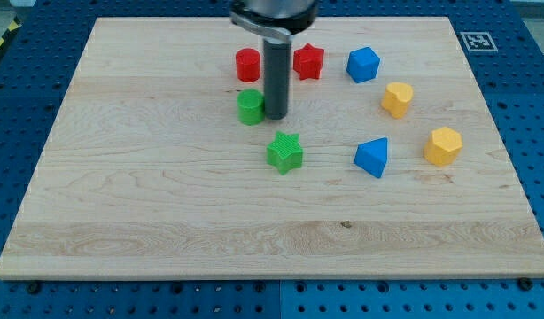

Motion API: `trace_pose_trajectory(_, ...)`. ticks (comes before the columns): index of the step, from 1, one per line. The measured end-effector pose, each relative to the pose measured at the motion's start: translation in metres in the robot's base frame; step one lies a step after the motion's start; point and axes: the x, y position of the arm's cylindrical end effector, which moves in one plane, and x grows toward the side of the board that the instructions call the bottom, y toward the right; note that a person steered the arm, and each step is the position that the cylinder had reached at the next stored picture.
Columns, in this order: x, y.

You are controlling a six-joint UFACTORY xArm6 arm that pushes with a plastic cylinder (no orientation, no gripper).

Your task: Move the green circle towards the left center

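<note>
Pressed against the right flank of the green circle below the red cylinder, my tip, pincerless; likely light, rigid, easy-sliding, best pushed squarely through centre leftward.

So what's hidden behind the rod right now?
The rod crosses the gap between the red cylinder and red star, both still visible. My tip sits against the green circle on the view's right, covering its edge there; whether they touch can't be confirmed.
</note>
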Motion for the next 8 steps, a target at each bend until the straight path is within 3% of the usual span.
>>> trace_pose_trajectory(3,-0.005,-0.1)
trace_pose_trajectory(8,-0.042,-0.118)
